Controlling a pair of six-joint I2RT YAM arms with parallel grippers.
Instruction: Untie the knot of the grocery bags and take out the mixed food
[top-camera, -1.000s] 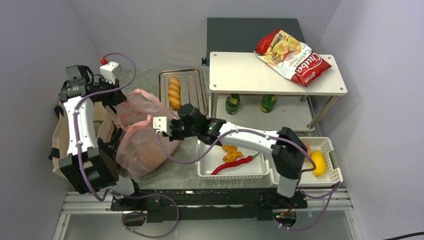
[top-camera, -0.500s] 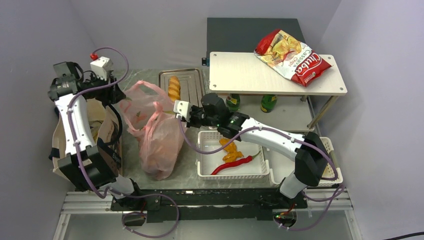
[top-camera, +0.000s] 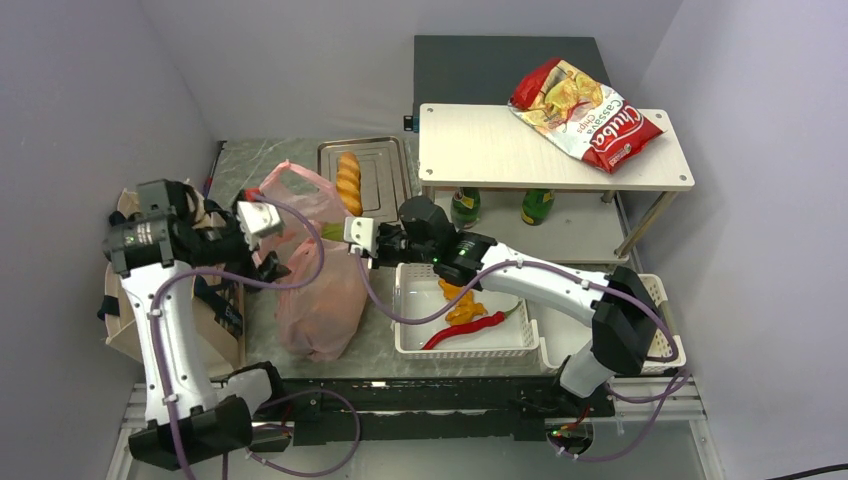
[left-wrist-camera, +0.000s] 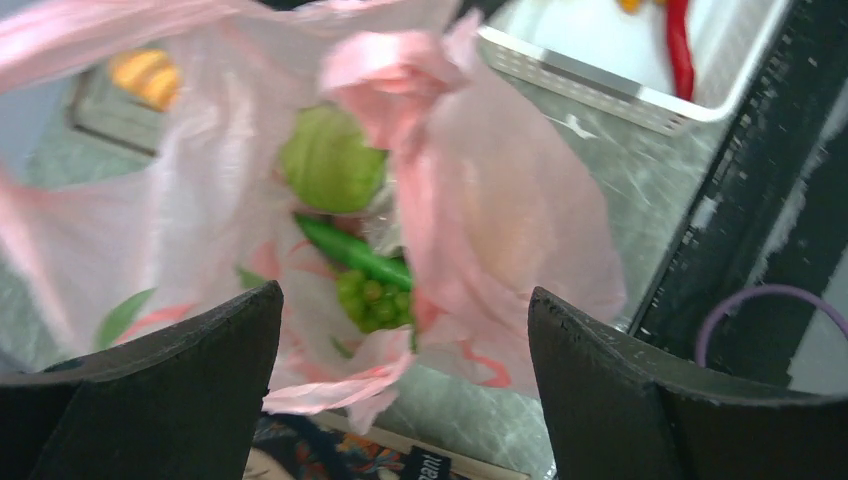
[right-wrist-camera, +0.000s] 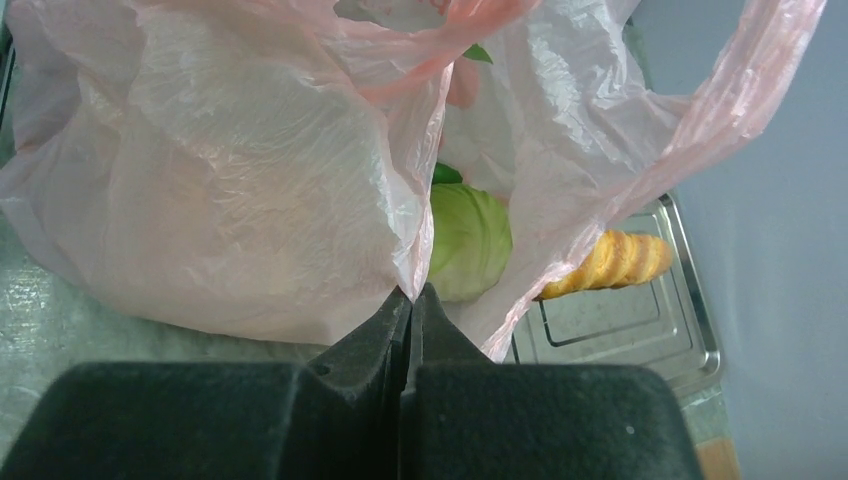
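The right fingers (right-wrist-camera: 410, 305) pinch the rim of the pink bag (right-wrist-camera: 230, 180) to hold it open, so the left fingers (top-camera: 275, 265), spread wide above it, can grab the bag's other edge.

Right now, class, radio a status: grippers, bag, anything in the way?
Left gripper open above pink bag. Right gripper shut on bag's edge. Bag open; cabbage, grapes, long vegetable inside. Plastic folds partly cover food.

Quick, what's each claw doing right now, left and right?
Left claw: open, holding nothing.
Right claw: closed on the edge of the pink bag.
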